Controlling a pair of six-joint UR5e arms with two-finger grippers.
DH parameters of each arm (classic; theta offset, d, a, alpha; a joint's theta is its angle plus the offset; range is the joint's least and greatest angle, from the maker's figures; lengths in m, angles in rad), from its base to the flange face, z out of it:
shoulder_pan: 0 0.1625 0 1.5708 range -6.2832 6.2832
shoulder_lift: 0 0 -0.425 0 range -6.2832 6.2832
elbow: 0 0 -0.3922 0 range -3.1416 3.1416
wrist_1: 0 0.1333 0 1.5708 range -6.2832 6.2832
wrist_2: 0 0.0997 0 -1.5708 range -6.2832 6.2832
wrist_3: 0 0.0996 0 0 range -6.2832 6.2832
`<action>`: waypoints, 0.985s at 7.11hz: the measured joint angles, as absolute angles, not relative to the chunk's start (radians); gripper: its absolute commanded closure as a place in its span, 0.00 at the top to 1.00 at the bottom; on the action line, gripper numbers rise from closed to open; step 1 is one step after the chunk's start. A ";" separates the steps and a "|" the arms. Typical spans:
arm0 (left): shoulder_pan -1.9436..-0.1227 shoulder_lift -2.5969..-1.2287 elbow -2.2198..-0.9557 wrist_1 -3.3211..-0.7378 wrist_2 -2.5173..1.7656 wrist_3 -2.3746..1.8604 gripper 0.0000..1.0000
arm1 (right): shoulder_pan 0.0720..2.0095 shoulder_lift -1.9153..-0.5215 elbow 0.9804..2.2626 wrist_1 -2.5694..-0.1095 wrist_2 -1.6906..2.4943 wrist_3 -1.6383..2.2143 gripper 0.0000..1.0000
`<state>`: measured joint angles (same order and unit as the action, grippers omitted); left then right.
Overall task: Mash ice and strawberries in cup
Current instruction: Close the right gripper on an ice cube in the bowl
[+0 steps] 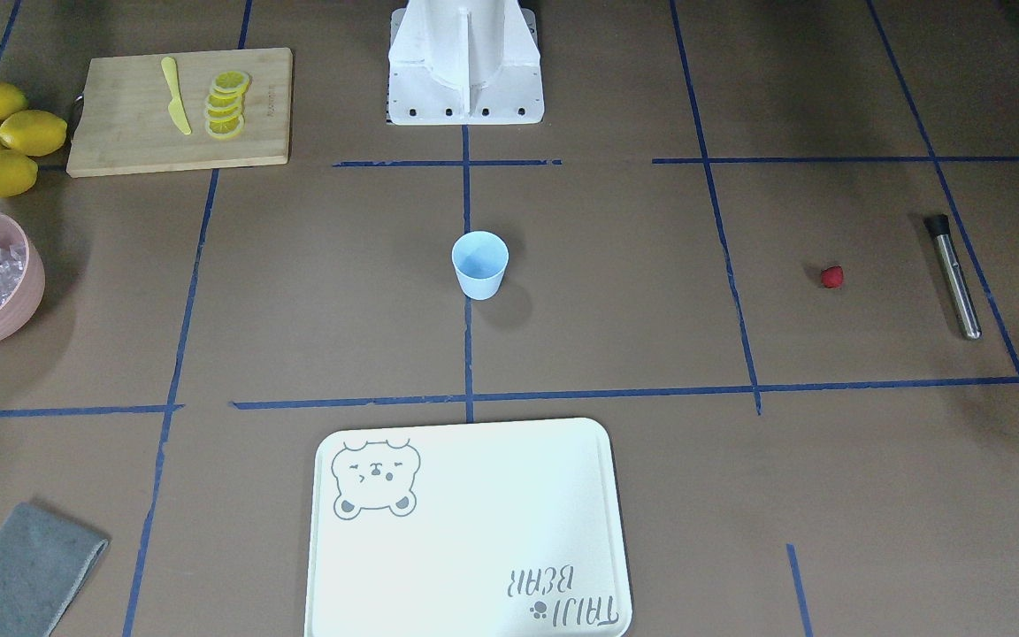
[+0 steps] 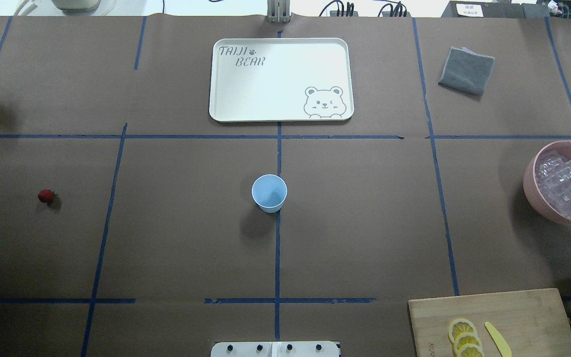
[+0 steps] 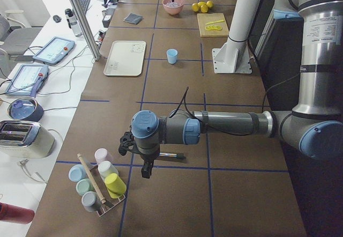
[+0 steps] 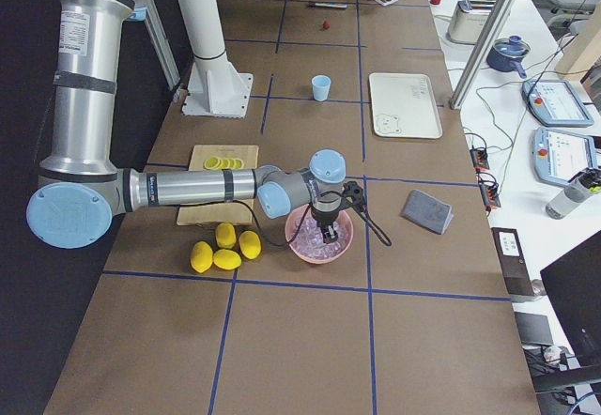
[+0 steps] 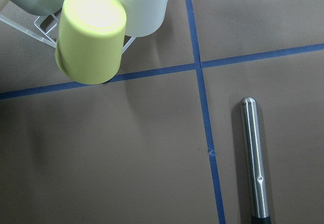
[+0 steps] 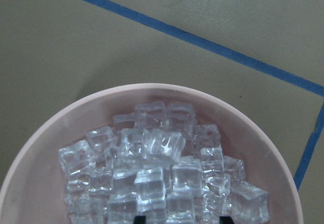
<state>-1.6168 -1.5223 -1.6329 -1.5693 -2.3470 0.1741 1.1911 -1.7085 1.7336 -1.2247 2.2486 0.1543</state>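
Right gripper [image 4: 328, 235] hangs directly over the pink bowl [image 6: 50, 133], tips down among the ice [image 6: 162, 178]. In the right wrist view only two dark tips show at the bottom edge, set apart, so the jaws read as parted. No cube is visibly held.

Left gripper [image 3: 145, 168] shows only in the left side view, well above the table at the robot's far left. Whether it is open or closed cannot be told.

Cup [image 2: 269, 193] stands upright at table centre on the middle tape line. It looks empty, with no ice or berry inside. Strawberry [image 2: 45, 196] lies alone on the robot's left half, well apart from the cup. The steel muddler [image 1: 953, 279] lies further out on that side, its long axis running roughly toward and away from the robot base.

Governing relation, as a judgement:
- The ice is straight below the right gripper, so the pick is a short vertical close.
- The carry then runs sideways toward the robot's left, from bowl to cup, which are well apart.
- The right arm is clearly nearer the ice.
- The left arm is nearer the strawberry and muddler.
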 measured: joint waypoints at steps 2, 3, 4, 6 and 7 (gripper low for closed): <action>-1.617 -1.523 -1.637 -1.569 -2.347 0.172 1.00 | 1.187 -1.710 1.729 -1.227 2.242 0.151 0.57; -1.617 -1.523 -1.639 -1.569 -2.347 0.172 1.00 | 1.186 -1.710 1.725 -1.227 2.241 0.151 0.57; -1.617 -1.522 -1.639 -1.569 -2.347 0.172 1.00 | 1.186 -1.710 1.720 -1.227 2.241 0.150 0.57; -1.618 -1.522 -1.640 -1.569 -2.348 0.173 1.00 | 1.181 -1.710 1.714 -1.227 2.240 0.150 0.56; -1.618 -1.522 -1.640 -1.569 -2.348 0.173 1.00 | 1.176 -1.710 1.711 -1.227 2.240 0.150 0.56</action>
<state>-1.6181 -1.5218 -1.6398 -1.5693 -2.3483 0.1732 1.1756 -1.7100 1.7111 -1.2272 2.2398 0.1503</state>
